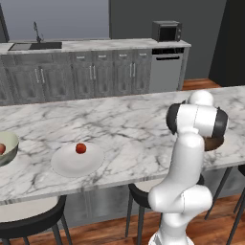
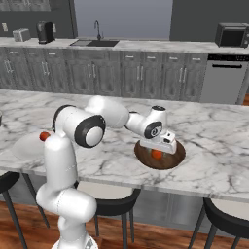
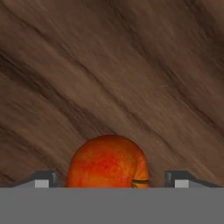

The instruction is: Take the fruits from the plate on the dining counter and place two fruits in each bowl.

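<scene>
Orange fruit (image 3: 107, 161) sits right between the gripper (image 2: 156, 153) tips inside the brown bowl (image 2: 177, 154), grasp unclear; another waits on the plate (image 1: 67, 165), one's in the pale bowl (image 1: 10, 143)

Arm reaches forward-right, end effector (image 2: 157, 153) pointing down, fingers spread apart.

Kitchen, sink (image 1: 34, 46), microwave (image 1: 166, 31), marble counter (image 1: 124, 119)

At the left frame edge the pale bowl (image 1: 5, 147) is cut off; the arm hides most of the brown bowl (image 1: 214, 143).
</scene>
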